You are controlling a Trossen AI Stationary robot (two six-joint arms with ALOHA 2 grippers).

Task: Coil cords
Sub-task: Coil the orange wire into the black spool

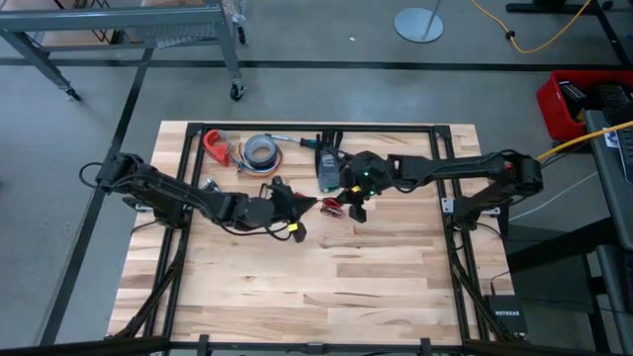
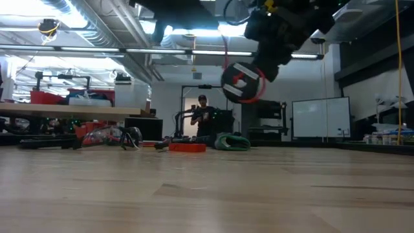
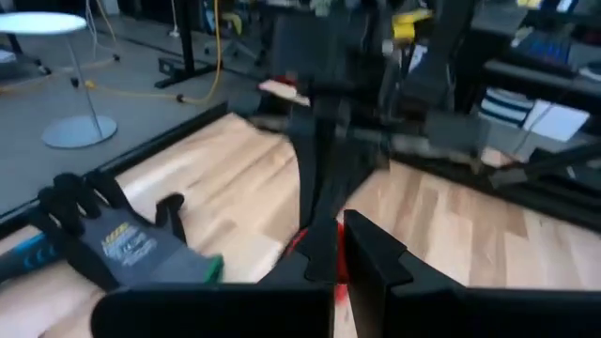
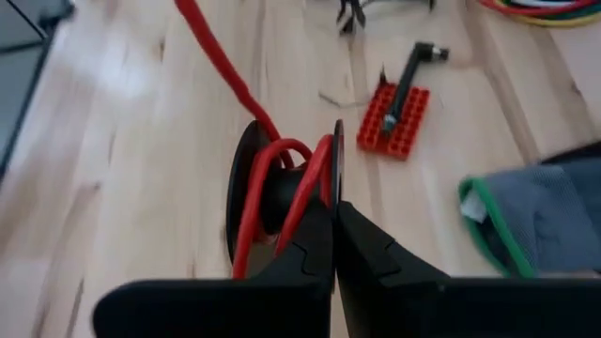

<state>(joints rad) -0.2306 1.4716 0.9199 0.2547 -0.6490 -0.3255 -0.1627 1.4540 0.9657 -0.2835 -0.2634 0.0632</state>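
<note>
A: Right gripper (image 1: 354, 205)?
B: Over the middle of the table (image 1: 396, 282), toward the far half. Fingers (image 4: 376, 258) pressed together, nipping the rim of a black spool (image 4: 282, 192).
A: Spool on the table?
B: No, hanging in the air under the gripper per the low view.
A: Cords?
B: Red cord (image 4: 225, 70) wrapped in a few loops around the spool's core, one strand running up through the air toward the left gripper. Black lead not made out.
A: Left gripper (image 1: 294, 214)?
B: Just beside the right one, nearly tip to tip. Fingers (image 3: 376, 258) closed, no gap showing. Bit of red right at the tips; can't tell whether pinched or just behind.
A: Anything else nearby?
B: Grey glove (image 3: 122, 249) with a green cuff lying flat near the grippers. Red brick plate (image 4: 394, 120) with a black stick on it, beyond the spool. Grey tape roll (image 1: 261, 150) and a red-handled tool (image 1: 216, 146) at the far edge, well apart from the spool.
</note>
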